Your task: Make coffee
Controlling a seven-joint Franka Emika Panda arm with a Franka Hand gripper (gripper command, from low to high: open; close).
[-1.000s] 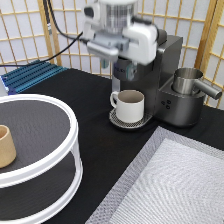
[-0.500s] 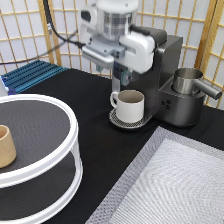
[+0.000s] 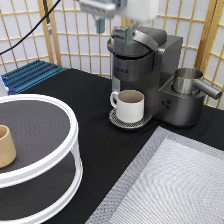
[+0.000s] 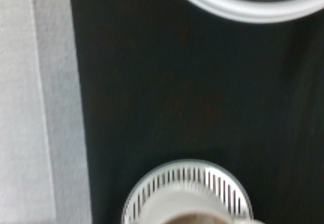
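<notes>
Raised since 0.5 s ago, gripper [image 3: 129, 34] hangs above the coffee machine [image 3: 145, 65]; its grasp can't be told.

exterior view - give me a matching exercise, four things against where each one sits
Things:
1. mug
2. wooden cup
3. steel jug
4. gripper

Places:
A. on the round white stand, at the view's left
B. above the coffee machine, at the view's top
C. on the machine's drip tray
D. on the machine's right side

Pairs: 1-C, 2-A, 3-D, 4-B
</notes>
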